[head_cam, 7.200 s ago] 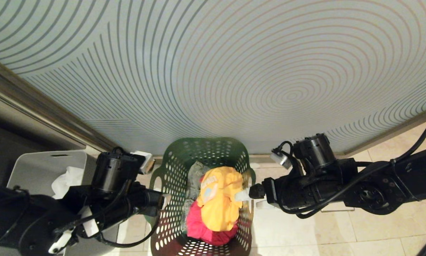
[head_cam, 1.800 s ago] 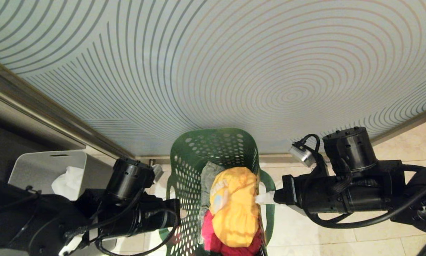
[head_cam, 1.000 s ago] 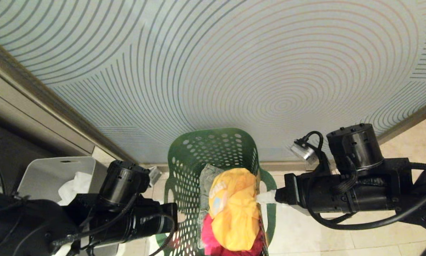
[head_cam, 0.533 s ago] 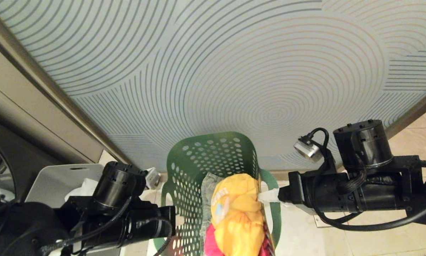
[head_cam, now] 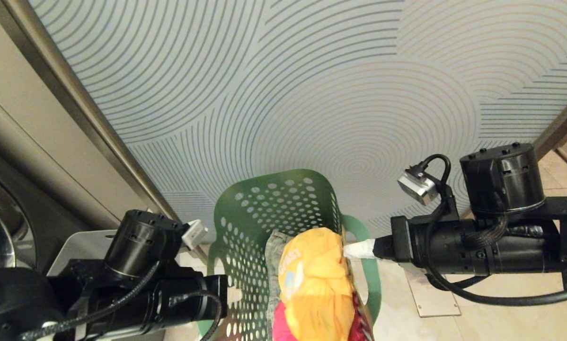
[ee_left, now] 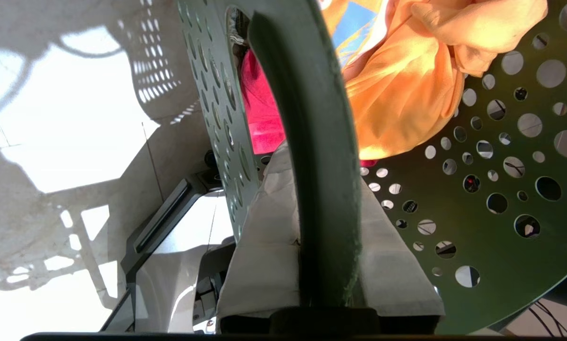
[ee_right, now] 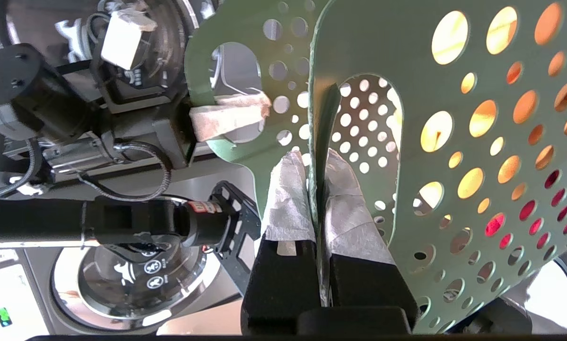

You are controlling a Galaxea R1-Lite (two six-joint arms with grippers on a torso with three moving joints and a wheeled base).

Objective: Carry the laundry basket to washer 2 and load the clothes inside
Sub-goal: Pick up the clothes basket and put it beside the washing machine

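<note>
Green laundry basket between my two arms, in front of patterned glass panel. My left gripper clamped on basket's left handle, handle bar running between padded fingers. My right gripper pinched tight on thin edge of right handle, fingers one each side of it. Yellow garment heaped on top inside basket, pink garment under it, grey cloth at left side. White bin behind left arm
</note>
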